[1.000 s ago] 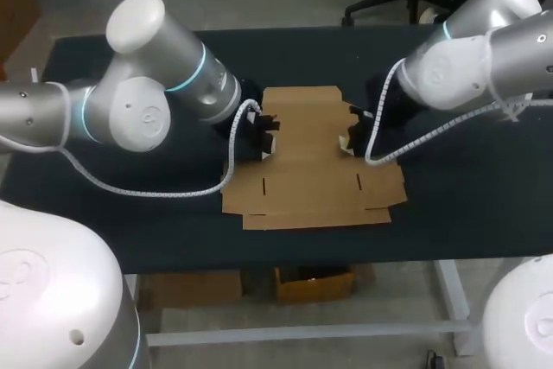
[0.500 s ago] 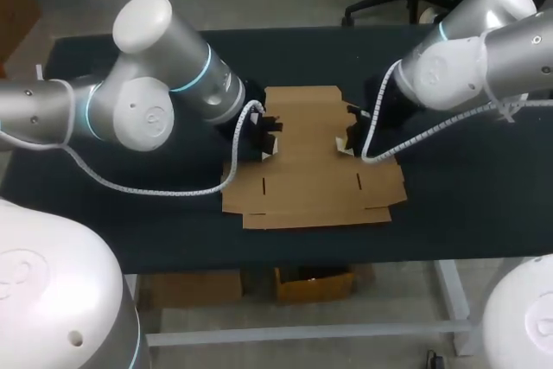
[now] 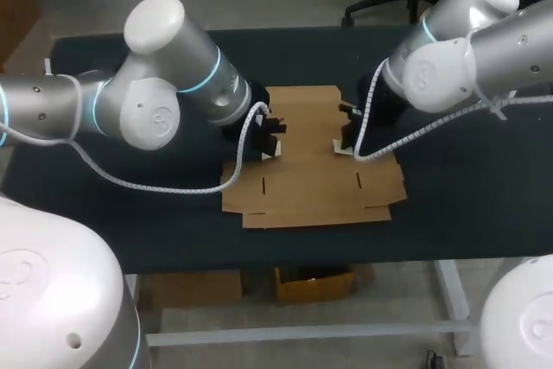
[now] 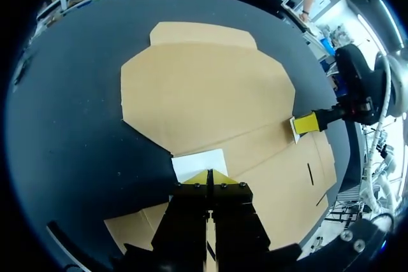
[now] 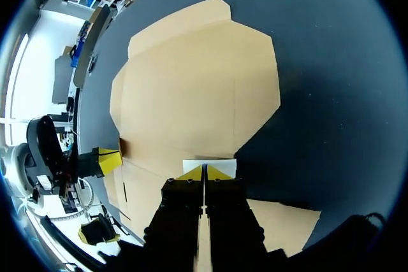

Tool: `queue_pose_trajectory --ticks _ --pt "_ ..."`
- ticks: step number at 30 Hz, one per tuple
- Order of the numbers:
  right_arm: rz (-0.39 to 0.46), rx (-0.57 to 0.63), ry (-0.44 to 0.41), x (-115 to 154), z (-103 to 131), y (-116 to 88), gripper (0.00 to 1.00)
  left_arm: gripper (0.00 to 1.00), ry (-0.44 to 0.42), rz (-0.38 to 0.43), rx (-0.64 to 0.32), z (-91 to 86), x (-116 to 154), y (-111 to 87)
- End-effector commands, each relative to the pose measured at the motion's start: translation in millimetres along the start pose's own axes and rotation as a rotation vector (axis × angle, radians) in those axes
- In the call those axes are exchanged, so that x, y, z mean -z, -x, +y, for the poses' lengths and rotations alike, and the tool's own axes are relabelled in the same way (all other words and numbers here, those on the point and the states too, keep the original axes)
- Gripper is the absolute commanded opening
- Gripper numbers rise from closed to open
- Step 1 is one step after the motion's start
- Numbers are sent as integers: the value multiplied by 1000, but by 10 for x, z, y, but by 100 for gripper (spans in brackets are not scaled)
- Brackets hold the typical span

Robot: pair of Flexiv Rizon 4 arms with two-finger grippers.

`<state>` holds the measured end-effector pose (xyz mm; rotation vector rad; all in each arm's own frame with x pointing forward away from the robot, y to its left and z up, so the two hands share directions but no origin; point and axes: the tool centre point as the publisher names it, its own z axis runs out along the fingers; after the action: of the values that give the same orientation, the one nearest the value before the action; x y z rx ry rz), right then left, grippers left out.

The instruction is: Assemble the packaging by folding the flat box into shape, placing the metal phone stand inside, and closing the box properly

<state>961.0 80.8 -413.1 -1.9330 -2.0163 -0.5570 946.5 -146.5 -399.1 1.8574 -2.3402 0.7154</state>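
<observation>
Lying flat between left hand and right hand: box

The worktop is a wide table with a dark, matte top. It runs from left to right on pale metal legs.

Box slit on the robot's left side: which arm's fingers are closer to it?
Left. The left fingers sit at the box's edge near that slit; the right fingers are across the box, at its opposite edge.
</observation>
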Motion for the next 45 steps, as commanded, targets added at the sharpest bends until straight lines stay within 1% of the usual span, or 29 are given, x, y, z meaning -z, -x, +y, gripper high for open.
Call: queue_pose_trajectory --ticks 1,6,20,30,37,45 --pt "-30 -8 5 -18 -21 -40 0 0 4 -13 3 -21 -41 -17" --pt "-50 -32 2 -35 -49 -34 0 0 9 -18 5 -22 -65 -7" --pt "-66 -74 -9 -92 -105 15 0 0 18 -53 14 -19 -171 -2" --pt "-81 -102 -14 -112 -120 50 0 0 26 -64 20 3 -164 1" --pt "-71 -109 2 -39 -133 40 0 0 12 -72 28 17 -40 -9" --pt "-10 -151 30 147 -137 94 0 0 -3 -111 44 7 163 -36"
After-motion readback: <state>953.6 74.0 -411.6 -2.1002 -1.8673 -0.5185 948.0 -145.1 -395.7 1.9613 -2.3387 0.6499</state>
